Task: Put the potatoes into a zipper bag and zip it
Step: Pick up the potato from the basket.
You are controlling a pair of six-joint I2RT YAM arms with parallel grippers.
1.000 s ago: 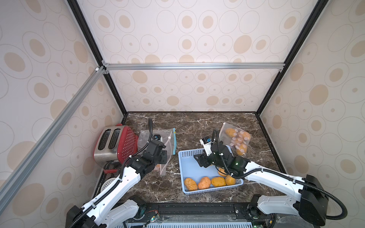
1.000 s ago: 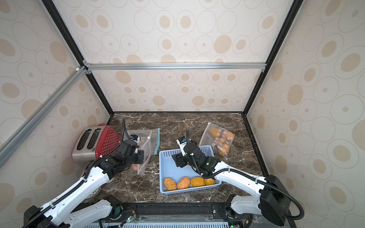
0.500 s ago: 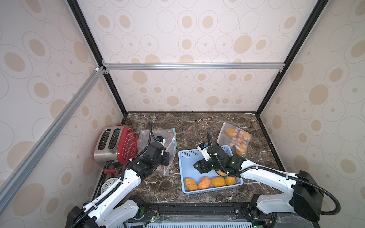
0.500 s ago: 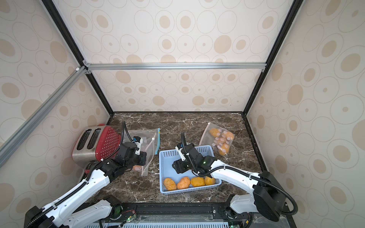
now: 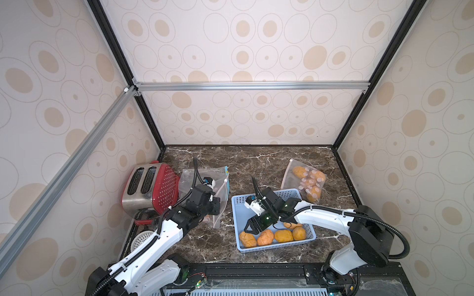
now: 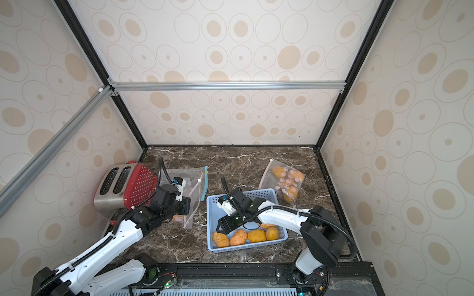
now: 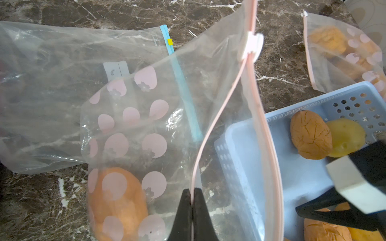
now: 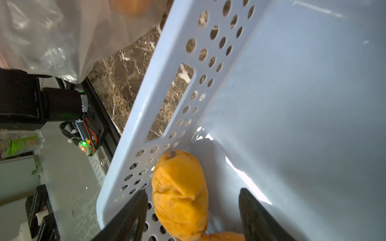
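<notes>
Inside the blue basket (image 5: 237, 205): we count four potatoes (image 5: 265, 237) in a row along its near wall, and a fifth half hidden under our right arm.
Row's end potato (image 8: 179, 194): it sits tight in the basket's near-left corner, against the perforated wall.
Our right gripper (image 5: 250, 225): the jaws are wide apart and hold nothing; they straddle that potato with a gap on either side.
Just changed: a second ago it hung over the basket's middle. It has since swung to the near-left corner and dipped, so we judge the next pick is about to begin.
Our left gripper (image 7: 193, 208): it is clamped on the pink zip lip of the spotted zipper bag (image 7: 129, 129), holding the mouth up just left of the basket. One bagged potato (image 7: 117, 200) already lies inside.
Slider (image 7: 251, 47): the zip is undone from here down to our grip.
Edges: the wall-side finger has little room beside the potato and may scrape.
Open room: the basket's far-left part is bare, which leaves space to lift. The bag mouth gapes open, and the carry over the basket's left wall is short.
Beyond the basket: a filled bag (image 5: 307, 183) lies off its far-right corner, almost touching.
</notes>
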